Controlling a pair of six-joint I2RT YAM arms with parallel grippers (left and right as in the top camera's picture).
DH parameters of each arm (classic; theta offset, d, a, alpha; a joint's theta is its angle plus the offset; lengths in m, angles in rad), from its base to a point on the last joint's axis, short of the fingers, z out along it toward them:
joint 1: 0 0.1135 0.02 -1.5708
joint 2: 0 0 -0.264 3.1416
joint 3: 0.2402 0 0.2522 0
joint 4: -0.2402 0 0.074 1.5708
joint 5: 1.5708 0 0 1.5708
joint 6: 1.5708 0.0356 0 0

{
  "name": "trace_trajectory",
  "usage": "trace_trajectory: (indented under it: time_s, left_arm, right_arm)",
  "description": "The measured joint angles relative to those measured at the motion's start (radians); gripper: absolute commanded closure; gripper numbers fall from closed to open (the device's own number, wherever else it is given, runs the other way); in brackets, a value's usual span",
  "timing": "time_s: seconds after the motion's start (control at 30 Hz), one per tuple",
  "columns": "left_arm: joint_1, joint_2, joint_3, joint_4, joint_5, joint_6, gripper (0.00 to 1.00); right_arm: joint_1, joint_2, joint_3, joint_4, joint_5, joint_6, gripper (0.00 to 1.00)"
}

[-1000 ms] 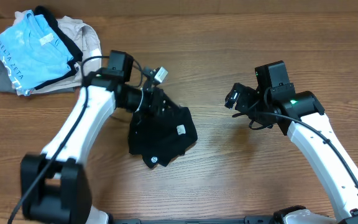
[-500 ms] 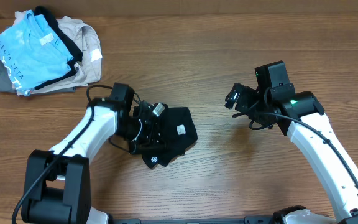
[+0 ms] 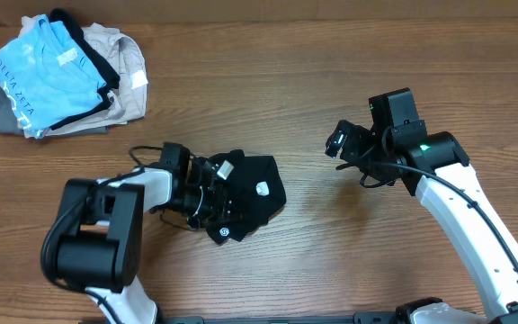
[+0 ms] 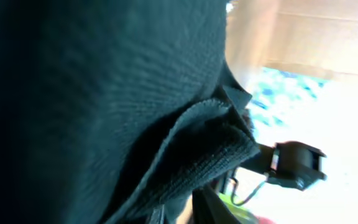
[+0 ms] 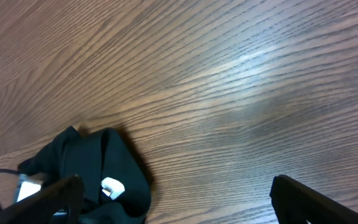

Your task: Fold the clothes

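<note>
The clothes (image 3: 252, 196), a black T-shirt, lie bunched in a heap on the wooden table, left of centre, with a small white tag (image 3: 262, 188) on top and a tiny white logo (image 3: 223, 231) at the near edge. My left gripper (image 3: 212, 193) lies low at the heap's left side, pressed into the fabric. In the left wrist view black cloth (image 4: 104, 93) fills most of the frame and a fold runs down between the narrow fingertips (image 4: 207, 208). My right gripper (image 3: 338, 142) hovers open to the right of the heap, well clear of it; the shirt (image 5: 86, 162) shows beyond its left finger (image 5: 55, 193).
A pile of other garments (image 3: 61, 72), light blue on top of beige and grey, sits at the far left corner. Bare wood (image 3: 331, 234) lies between the two arms and in front of the black heap.
My left arm has swung down toward the front edge and sunk onto the table with the shirt, and the heap has hardly changed. The right arm has not moved.
</note>
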Motion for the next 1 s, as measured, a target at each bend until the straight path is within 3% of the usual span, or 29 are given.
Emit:
trace_trajectory:
  time_s: [0.2, 0.37, 0.4, 0.43, 0.53, 0.63, 0.83, 1.0]
  left_arm:
    - [0.005, 0.013, -0.001, -0.044, 0.081, 0.044, 0.79]
    - [0.004, -0.057, 0.024, -0.223, 0.083, 0.098, 0.7]
    - [0.004, -0.085, 0.037, -0.254, 0.083, 0.105, 0.65]
    - [0.004, -0.115, 0.056, -0.277, 0.082, 0.113, 0.53]
    - [0.012, -0.221, 0.146, -0.315, 0.058, 0.121, 0.0]
    - [0.034, -0.307, 0.234, -0.314, -0.046, 0.066, 0.0]
    - [0.089, -0.36, 0.296, -0.307, -0.401, -0.104, 0.0]
    - [0.135, -0.353, 0.294, -0.31, -0.571, -0.105, 0.0]
  right_arm:
    - [0.0, 0.0, 0.0, -0.001, 0.0, 0.0, 0.0]
    - [0.0, 0.0, 0.0, -0.001, 0.0, 0.0, 0.0]
    - [0.0, 0.0, 0.0, -0.001, 0.0, 0.0, 0.0]
    - [0.0, 0.0, 0.0, -0.001, 0.0, 0.0, 0.0]
    - [0.0, 0.0, 0.0, 0.0, 0.0, 0.0, 0.0]
    - [0.0, 0.0, 0.0, 0.0, 0.0, 0.0, 0.0]
    - [0.0, 0.0, 0.0, -0.001, 0.0, 0.0, 0.0]
    - [0.0, 0.0, 0.0, -0.001, 0.0, 0.0, 0.0]
